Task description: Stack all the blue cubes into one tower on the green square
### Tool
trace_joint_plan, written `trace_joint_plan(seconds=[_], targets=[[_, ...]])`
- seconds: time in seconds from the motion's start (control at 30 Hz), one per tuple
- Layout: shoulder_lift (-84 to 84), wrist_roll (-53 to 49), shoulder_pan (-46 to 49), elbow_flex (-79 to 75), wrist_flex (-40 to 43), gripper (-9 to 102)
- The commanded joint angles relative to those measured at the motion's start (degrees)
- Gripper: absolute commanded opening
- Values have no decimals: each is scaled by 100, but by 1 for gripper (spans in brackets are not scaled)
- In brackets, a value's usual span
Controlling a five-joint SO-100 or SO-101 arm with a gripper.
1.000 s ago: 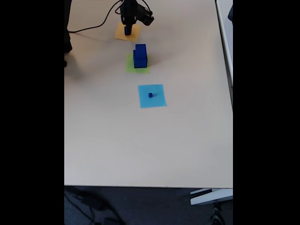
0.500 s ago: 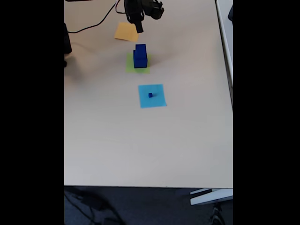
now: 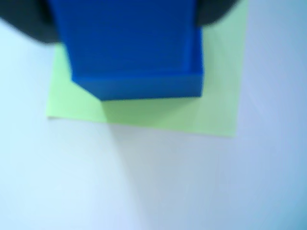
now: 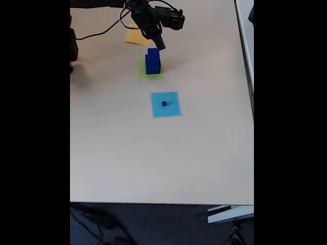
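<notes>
Moved since a second ago: black two-finger gripper (image 4: 160, 45), off the flat orange-yellow paper square (image 4: 134, 37) and across to the top of the tower, carrying a small solid dark-blue cube; orange-yellow square now bare.

Item 1, landmark: flat lime-green paper square (image 4: 150, 74), lying on the pale beige table (image 4: 153, 153). Seen close in the wrist view (image 3: 144, 117), its near edge and corners showing around the stack.

Item 2: tower of solid dark-blue cubes (image 4: 153, 62), standing on the green square, a larger cube below and a smaller one on it. In the wrist view (image 3: 134, 52), filling the upper frame, blurred.

Item 3: gripper, hovering just above the tower over the green square. Jaws appearing clamped on the small blue cube, though cube and tower top are merging in the fixed view; contact between them not possible to tell.

Item 4: tiny solid dark-blue cube (image 4: 164, 103), sitting on a flat light-blue paper square (image 4: 165, 104), nearer the camera than the green square and well apart from it.

Step in hand, as judged: placing the third cube on the tower.

Next move calling for: centring the carried cube over the top face, lowering until seated, parting the jaws gently, lifting straight up, then going to the tiny cube beyond the green square's near edge.
</notes>
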Motion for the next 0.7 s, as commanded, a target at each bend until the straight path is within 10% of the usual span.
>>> trace_joint_plan(seconds=[0.0,0.67], targets=[[483,105,70,-26,44,0],[308,193,132,-466,712,0]])
